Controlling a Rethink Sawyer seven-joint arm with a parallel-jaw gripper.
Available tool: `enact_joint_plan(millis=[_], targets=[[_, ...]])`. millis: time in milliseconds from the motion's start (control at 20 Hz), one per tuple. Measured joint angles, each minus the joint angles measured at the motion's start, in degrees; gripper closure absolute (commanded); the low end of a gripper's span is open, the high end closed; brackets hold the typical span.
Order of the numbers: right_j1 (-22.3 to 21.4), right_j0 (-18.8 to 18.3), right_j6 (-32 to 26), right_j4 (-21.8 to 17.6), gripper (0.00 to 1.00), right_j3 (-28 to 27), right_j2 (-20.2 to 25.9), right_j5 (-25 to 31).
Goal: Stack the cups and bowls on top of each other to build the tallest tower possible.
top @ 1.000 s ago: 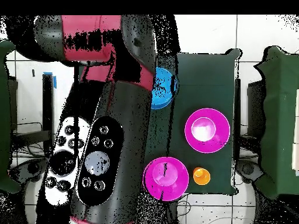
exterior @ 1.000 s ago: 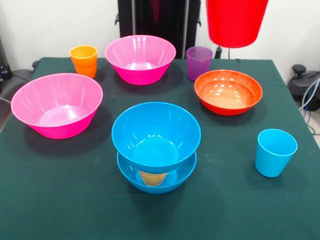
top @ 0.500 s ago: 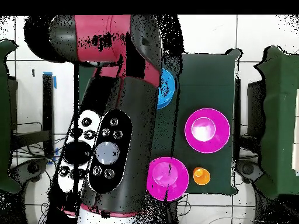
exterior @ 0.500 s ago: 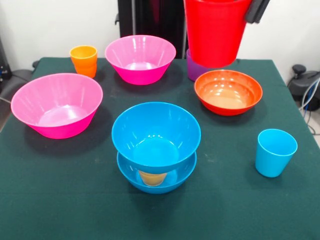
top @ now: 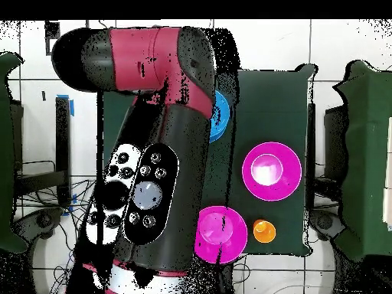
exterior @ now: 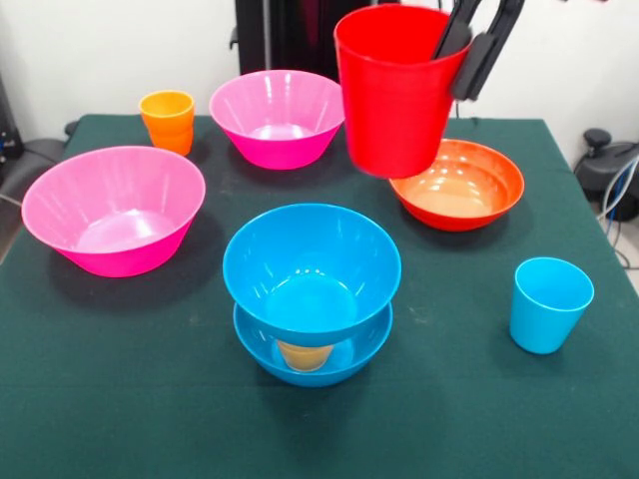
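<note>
Five bowls, cups on green table [exterior: 120, 399]; white wall behind.

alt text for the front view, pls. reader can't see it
The tool holds a red cup by its rim in the air, above a green table. On it: a tower of two blue bowls around a yellow cup, two pink bowls, an orange-red bowl, an orange cup, a light blue cup.

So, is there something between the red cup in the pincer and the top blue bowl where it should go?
Nothing visible blocks it. The red cup hangs in the pincer above the table, behind and right of the top blue bowl, whose inside is empty. The orange-red bowl stands off to the side.
</note>
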Motion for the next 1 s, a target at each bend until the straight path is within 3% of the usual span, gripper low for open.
enact_joint_plan(millis=[650,1000], targets=[[0.13,-0.86,0.0,-3.63,1.0,3.32,2.09,-9.43],[0.21,-1.22,0.0,-5.36,1.0,4.18,2.82,-11.39]])
